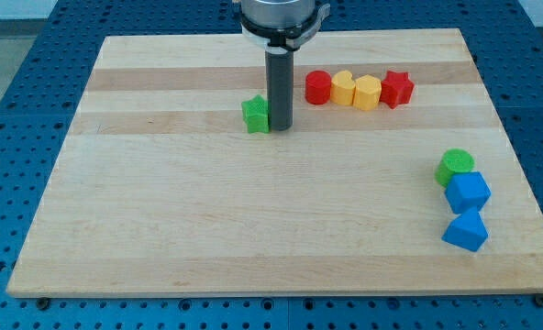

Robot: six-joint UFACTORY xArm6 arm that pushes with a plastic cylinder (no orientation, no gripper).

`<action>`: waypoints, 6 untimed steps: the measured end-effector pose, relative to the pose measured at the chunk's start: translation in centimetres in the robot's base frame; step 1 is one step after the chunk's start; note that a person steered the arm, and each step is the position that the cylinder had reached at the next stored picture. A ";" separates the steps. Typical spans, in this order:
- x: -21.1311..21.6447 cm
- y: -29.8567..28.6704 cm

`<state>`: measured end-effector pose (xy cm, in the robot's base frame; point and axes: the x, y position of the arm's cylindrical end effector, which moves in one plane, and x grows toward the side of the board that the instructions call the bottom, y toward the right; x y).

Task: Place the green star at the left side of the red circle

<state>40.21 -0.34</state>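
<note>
The green star (256,114) lies on the wooden board (207,229), a little above the middle of the view. My tip (280,125) stands right against the star's right side. The red circle (318,87) lies up and to the right of the tip, at the left end of a row of blocks. The tip stands between the star and the red circle, with a small gap to the circle.
Right of the red circle in the same row are a yellow heart (343,88), a yellow hexagon (367,92) and a red star (396,88). At the view's right edge a green circle (455,166), a blue cube (467,192) and a blue triangle (465,230) lie stacked downward.
</note>
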 end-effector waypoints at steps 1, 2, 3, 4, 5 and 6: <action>4.6 1.9; 5.6 -0.3; 3.3 -3.0; -2.6 -3.7; -3.5 -3.7; -4.8 -3.7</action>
